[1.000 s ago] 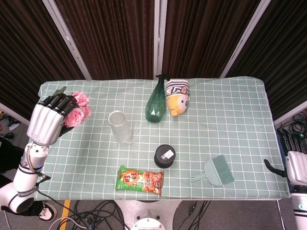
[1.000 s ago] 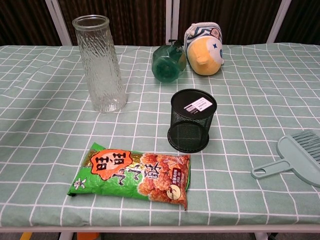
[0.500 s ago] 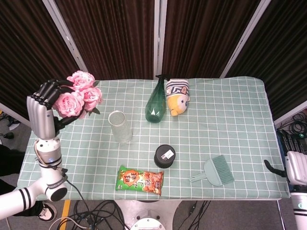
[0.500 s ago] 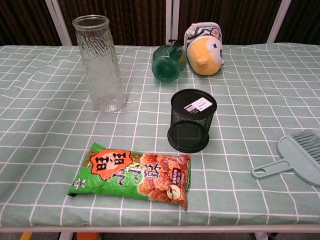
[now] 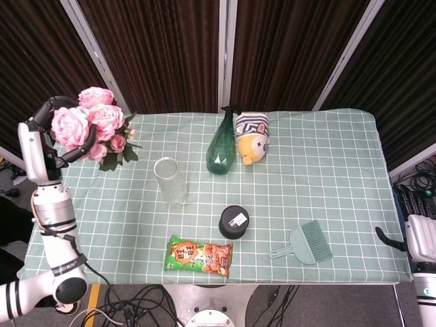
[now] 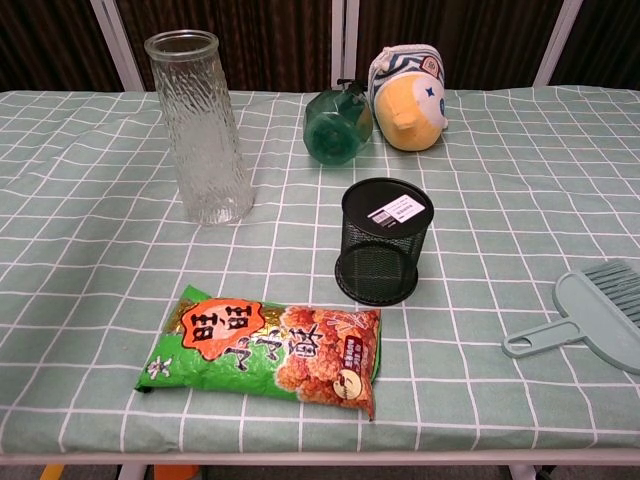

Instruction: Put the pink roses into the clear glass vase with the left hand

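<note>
Your left robot hand (image 5: 51, 133) grips the pink roses (image 5: 92, 126) high off the desk (image 5: 327, 170), out past its left edge, with dark fingers curled round the bunch just under the blooms. Holding it raised like that looks deliberate: the stems need height to clear the rim of a tall vessel. The blooms are full, soft and ruffled, with dark green leaves hanging below them; where the stems end is hidden by the leaves and your fingers, so I cannot tell how long they are.

The clear glass vase (image 6: 198, 125) stands upright on the desk, well to the right of the roses, an open-topped cylinder with a rippled, bark-like surface and nothing in it. It is narrow for so wide a bunch, so you will likely want the stems pointing straight down and centred over the mouth before you lower.

Your right robot hand (image 5: 422, 238) barely shows at the far right edge; it is open and empty.

Around the vase lie a green plastic bottle (image 6: 338, 125) on its side, a plush toy (image 6: 408, 85), a black mesh pen cup (image 6: 385, 240), a glossy snack packet (image 6: 265, 350) and a small brush with dustpan (image 6: 600, 315).
</note>
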{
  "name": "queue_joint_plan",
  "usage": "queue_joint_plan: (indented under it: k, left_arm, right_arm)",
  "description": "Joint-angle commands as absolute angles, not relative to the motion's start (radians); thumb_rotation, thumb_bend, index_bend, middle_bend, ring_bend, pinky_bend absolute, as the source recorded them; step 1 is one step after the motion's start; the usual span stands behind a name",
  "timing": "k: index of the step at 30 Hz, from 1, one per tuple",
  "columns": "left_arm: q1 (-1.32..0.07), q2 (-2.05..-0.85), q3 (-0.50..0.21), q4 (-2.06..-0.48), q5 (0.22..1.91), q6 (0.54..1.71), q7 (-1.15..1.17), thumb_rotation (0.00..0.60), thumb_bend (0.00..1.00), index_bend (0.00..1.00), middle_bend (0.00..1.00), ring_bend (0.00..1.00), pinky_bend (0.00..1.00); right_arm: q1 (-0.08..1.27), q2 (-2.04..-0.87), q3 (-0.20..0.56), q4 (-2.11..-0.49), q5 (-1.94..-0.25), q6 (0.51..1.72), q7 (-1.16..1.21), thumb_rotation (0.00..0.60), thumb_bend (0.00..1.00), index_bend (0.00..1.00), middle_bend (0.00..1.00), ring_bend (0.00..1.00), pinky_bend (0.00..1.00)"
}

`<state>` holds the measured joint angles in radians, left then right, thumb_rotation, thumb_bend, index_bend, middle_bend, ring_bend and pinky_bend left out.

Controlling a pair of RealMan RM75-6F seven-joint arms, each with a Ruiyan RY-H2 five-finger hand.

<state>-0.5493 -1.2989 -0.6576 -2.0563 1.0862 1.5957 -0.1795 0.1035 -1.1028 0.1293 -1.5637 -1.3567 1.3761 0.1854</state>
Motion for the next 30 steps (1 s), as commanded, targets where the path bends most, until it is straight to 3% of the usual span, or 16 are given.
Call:
queue_joint_plan:
  k: [1,12,30]
  left_arm:
    - [-0.523,-1.238,-0.732,-2.140,0.971,1.530,-0.245,0.600,0.27,0.52,0.44,0.42,0.62]
    - [-0.527,-1.215,-0.785,-2.177,0.865,1.457,-0.332,0.600,0.27,0.52,0.45,0.42,0.62]
    - [-0.594,-1.312,-0.675,-2.057,0.851,1.393,-0.300,0.600,0.27,0.52,0.45,0.42,0.62]
  right_arm:
    - [0.105,-1.105,0.130,-1.560,-1.349,1.368,0.185,0.600,0.16,0.01,0.00,0.00,0.00]
    - [0.109,-1.114,0.132,-1.544,-1.331,1.349,0.187,0.600,0.16,0.01,0.00,0.00,0.00]
    - [0.108,-1.132,0.131,-1.507,-1.313,1.327,0.206,0.600,0.16,0.01,0.00,0.00,0.00]
